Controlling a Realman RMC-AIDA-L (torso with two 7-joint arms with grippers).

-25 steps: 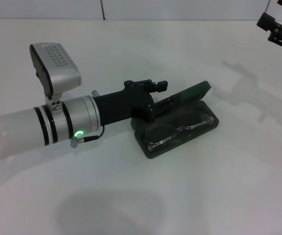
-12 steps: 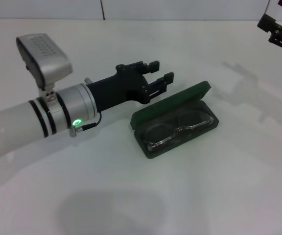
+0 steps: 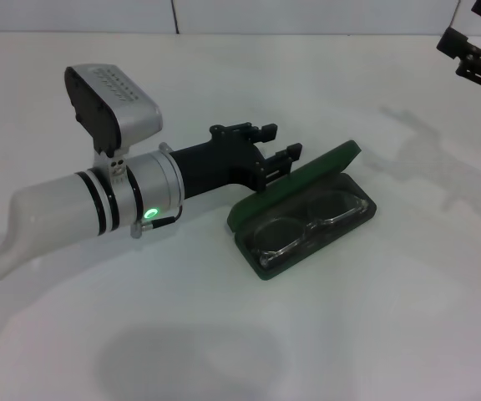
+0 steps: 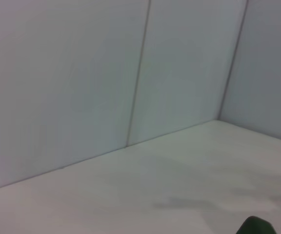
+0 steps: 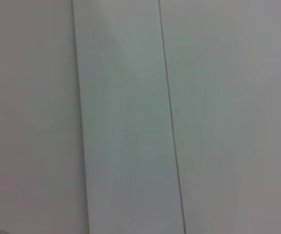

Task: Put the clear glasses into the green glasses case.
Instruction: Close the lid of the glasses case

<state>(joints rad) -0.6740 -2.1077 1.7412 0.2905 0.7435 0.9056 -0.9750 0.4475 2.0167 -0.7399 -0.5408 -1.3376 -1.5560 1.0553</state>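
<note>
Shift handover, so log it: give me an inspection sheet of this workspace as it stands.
Surface: white table, bare apart from the case.
Job's things: clear glasses lie inside the green glasses case; its lid is open, propped up behind them.
Clutter: nothing seen.
Grippers: left gripper open, empty, just behind the lid's left end; right gripper raised at the far right edge, away from the case.
Cables: short black lead at the left wrist.
Surroundings: white panelled wall behind the table.
</note>
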